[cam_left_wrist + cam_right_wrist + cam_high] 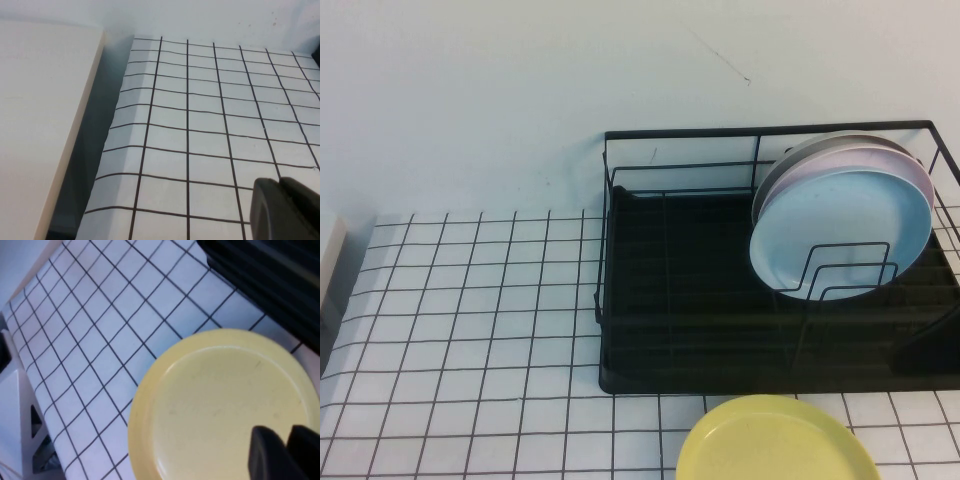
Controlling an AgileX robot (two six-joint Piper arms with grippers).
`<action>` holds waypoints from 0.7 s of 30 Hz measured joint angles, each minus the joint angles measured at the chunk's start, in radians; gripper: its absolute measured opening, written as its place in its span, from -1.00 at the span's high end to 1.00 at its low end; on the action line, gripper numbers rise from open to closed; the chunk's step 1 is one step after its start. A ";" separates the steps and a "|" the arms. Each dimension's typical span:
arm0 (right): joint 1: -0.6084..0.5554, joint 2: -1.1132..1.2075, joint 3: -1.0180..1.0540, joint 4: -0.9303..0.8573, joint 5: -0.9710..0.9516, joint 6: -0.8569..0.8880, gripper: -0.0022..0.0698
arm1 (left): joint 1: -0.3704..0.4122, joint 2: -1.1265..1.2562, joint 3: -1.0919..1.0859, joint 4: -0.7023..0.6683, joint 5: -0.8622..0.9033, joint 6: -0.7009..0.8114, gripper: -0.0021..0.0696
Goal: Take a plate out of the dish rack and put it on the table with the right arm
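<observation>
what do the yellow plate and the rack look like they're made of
Yellow plate: probably plastic or melamine; its plain surface looks matte with only a soft sheen. Rack: thin black wire, likely coated metal, above a dull black tray base. Right gripper hangs over the plate; left gripper is over the table.

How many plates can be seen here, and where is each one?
4 plates: the yellow plate lies on the table before the dish rack; a light blue plate, a pink plate and a grey plate stand inside. More may be hidden.
</observation>
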 joint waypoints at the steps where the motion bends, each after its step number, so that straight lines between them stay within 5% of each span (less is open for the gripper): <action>1: 0.000 -0.020 -0.004 0.002 0.000 0.003 0.71 | 0.000 0.000 0.000 0.000 0.000 0.000 0.95; 5: 0.000 -0.156 -0.008 0.006 0.012 0.001 0.89 | 0.000 0.000 0.000 0.000 0.000 0.000 0.95; 13: 0.000 -0.544 -0.008 0.011 0.027 -0.008 0.94 | 0.000 0.000 0.000 0.000 0.000 0.000 0.95; 21: 0.000 -0.886 0.100 0.019 -0.376 0.069 0.94 | 0.000 0.000 0.000 0.000 0.000 0.000 0.95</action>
